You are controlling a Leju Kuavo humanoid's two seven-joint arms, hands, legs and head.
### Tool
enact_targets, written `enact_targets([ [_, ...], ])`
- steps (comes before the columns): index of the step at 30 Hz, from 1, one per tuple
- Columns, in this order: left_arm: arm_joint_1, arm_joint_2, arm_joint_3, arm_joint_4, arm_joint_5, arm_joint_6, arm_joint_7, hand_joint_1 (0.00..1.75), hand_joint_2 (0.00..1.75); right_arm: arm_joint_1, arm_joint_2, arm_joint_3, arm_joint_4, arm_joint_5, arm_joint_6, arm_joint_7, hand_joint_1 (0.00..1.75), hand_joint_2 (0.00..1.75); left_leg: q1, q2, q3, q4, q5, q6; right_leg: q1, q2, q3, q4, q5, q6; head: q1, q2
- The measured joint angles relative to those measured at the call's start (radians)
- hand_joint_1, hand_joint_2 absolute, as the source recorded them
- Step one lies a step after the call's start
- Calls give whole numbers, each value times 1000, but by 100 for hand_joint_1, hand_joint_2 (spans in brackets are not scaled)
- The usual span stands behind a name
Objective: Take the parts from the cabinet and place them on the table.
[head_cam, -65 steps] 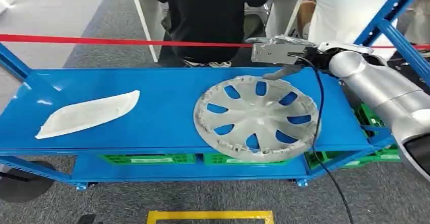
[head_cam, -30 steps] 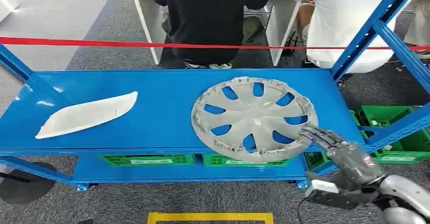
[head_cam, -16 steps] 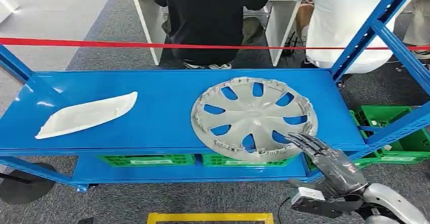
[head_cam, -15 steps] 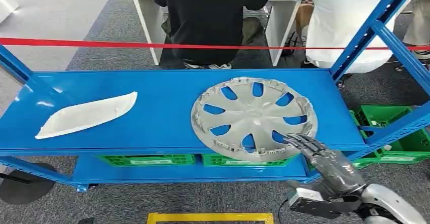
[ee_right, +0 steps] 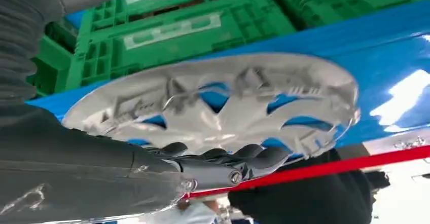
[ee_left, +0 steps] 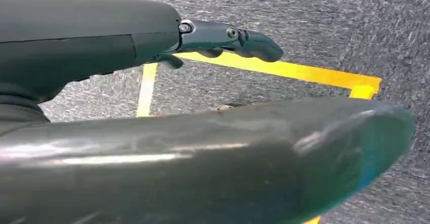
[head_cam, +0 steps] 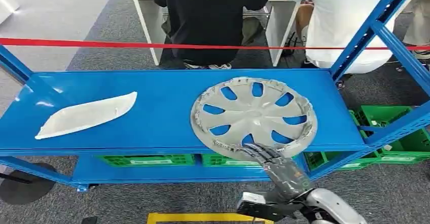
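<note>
R hand (head_cam: pixel 278 169) sits at the bottom centre of the head view, having slid left along the shelf edge from lower right in approx the last sec; fingers are stretched out and slightly apart, tips touching the near rim of the hubcap (head_cam: pixel 253 117), nothing held. Hubcap lies flat on the blue shelf (head_cam: pixel 162 117), centre-right, overhanging the front edge. Grasp prob about to start, part not lifted yet. L hand (ee_left: pixel 228 36) hangs over the floor, fingers extended, holding nothing.

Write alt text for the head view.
The robot's right hand reaches up to the near rim of a silver hubcap lying on a blue shelf. A white curved panel lies further left; people sit behind red tape.
</note>
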Motion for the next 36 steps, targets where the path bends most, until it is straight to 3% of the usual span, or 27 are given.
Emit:
enact_targets([
  [13, 0, -2, -18, 0, -14, -5, -3, 0, 0, -48, 50, 68, 93, 70, -21, 36, 0, 175, 0, 0, 0, 0, 0, 0, 0, 0, 0, 1, 0, -1, 0, 0],
  [24, 0, -2, -24, 0, -24, -6, 0, 0, 0, -64, 64, 77, 148, 93, -31, 46, 0, 175, 0, 0, 0, 0, 0, 0, 0, 0, 0, 1, -1, -1, -1, 0],
  [36, 0, -6, -42, 0, -48, -15, 3, 0, 0, -88, 116, 76, 192, 202, -61, 70, 0, 175, 0, 0, 0, 0, 1, -2, 0, 0, -1, 2, -1, -1, 0, 0],
])
